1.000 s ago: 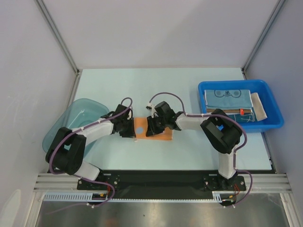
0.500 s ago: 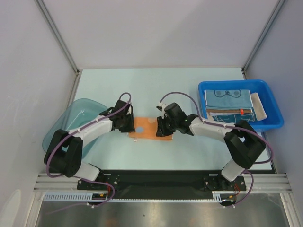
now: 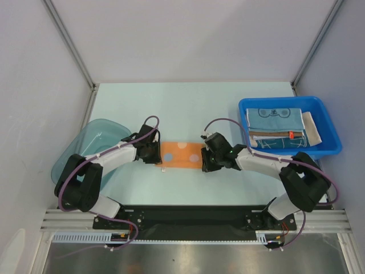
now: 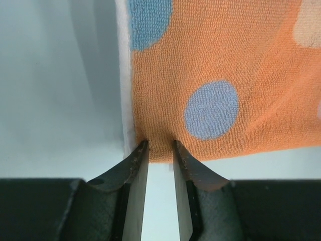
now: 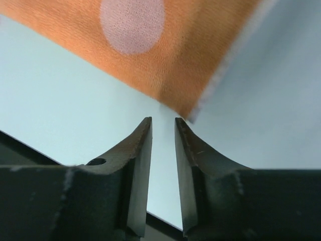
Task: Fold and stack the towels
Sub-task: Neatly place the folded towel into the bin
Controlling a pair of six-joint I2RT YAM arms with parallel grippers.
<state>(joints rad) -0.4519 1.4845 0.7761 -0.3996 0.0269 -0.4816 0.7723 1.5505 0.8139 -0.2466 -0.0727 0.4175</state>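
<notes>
The orange towel (image 3: 181,154) with pale dots lies spread in a flat strip on the table between my two grippers. My left gripper (image 3: 156,153) is at its left end. In the left wrist view the gripper (image 4: 159,144) stands slightly open at the towel's (image 4: 225,75) near corner. My right gripper (image 3: 203,160) is at the towel's right end. In the right wrist view it (image 5: 163,120) stands slightly open and empty, with the towel's (image 5: 165,60) corner just beyond its tips. A teal-blue towel (image 3: 275,119), a brown one (image 3: 274,137) and a white one (image 3: 312,128) lie in the bin.
The blue plastic bin (image 3: 328,123) stands at the right of the table. The translucent teal tub (image 3: 85,145) sits at the left edge, behind my left arm. Grey walls close in the back and both sides.
The two grippers have moved apart, the right one far to the right, and the orange towel still lies flat. The right gripper has let go of its end.
</notes>
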